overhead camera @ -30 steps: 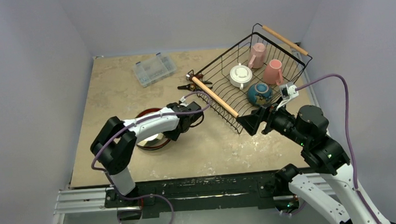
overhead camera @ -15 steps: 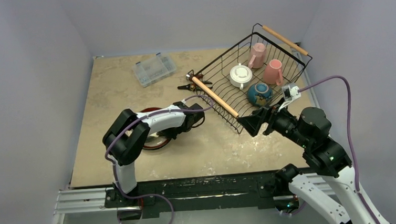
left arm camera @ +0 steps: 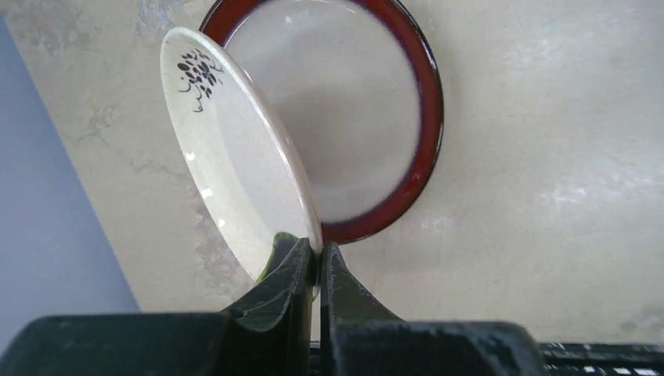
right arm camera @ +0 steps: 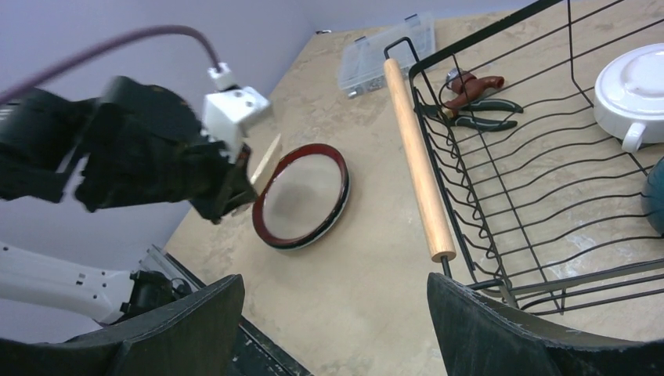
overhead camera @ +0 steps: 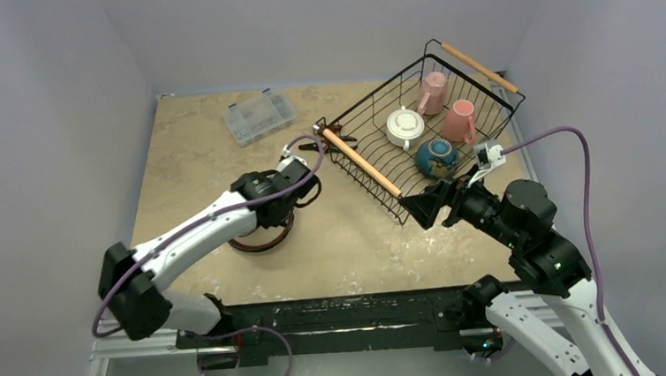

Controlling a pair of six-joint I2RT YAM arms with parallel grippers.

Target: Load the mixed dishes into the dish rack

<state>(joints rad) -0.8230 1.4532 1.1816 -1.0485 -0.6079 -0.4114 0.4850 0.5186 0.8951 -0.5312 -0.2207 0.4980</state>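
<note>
My left gripper (left arm camera: 317,254) is shut on the rim of the cream plate (left arm camera: 235,157), which stands tilted on edge above the large red-rimmed plate (left arm camera: 368,125). That red-rimmed plate (overhead camera: 258,242) lies flat on the table left of the dish rack (overhead camera: 485,129). In the rack sit two pink mugs (overhead camera: 433,88) (overhead camera: 460,119), the white two-handled cup (overhead camera: 406,127) and the blue bowl (overhead camera: 436,157). My right gripper (right arm camera: 337,321) hangs open with nothing in it, above the table by the rack's near corner (right arm camera: 470,286).
A clear compartment box (overhead camera: 260,116) rests at the back left of the table. Black-and-red pliers (right arm camera: 470,102) lie by the rack's far-left corner. The rack's wooden handle (right arm camera: 419,160) runs between the plates and the rack floor.
The left gripper closed on the cream plate's rim and tipped it up off the red-rimmed plate. The left arm's elbow swung out to the left. The right arm stayed put.
</note>
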